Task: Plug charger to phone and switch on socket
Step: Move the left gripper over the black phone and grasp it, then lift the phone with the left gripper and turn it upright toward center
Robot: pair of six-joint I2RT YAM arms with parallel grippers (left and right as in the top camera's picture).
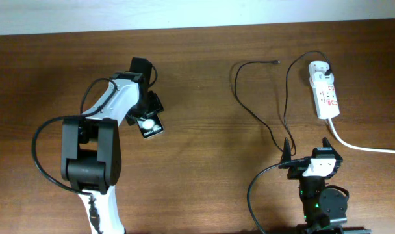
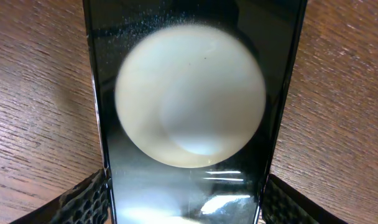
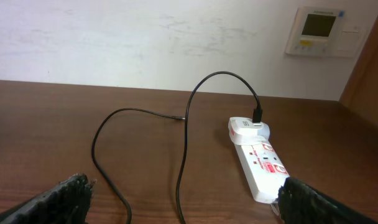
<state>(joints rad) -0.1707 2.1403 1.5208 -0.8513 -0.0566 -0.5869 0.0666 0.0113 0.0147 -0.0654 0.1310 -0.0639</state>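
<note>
The phone lies on the table at the left, its glossy face showing a white round spot. It fills the left wrist view. My left gripper is down over it, with both fingers pressed against its long edges. The socket lies at the far right, also in the right wrist view. The charger cable has its black plug in the socket's far end. It loops across the table to its loose tip. My right gripper is open and empty, near the front edge.
The socket's thick white cord runs off to the right edge. A white wall panel hangs behind the table. The cable's loop lies between my right gripper and the table's back edge.
</note>
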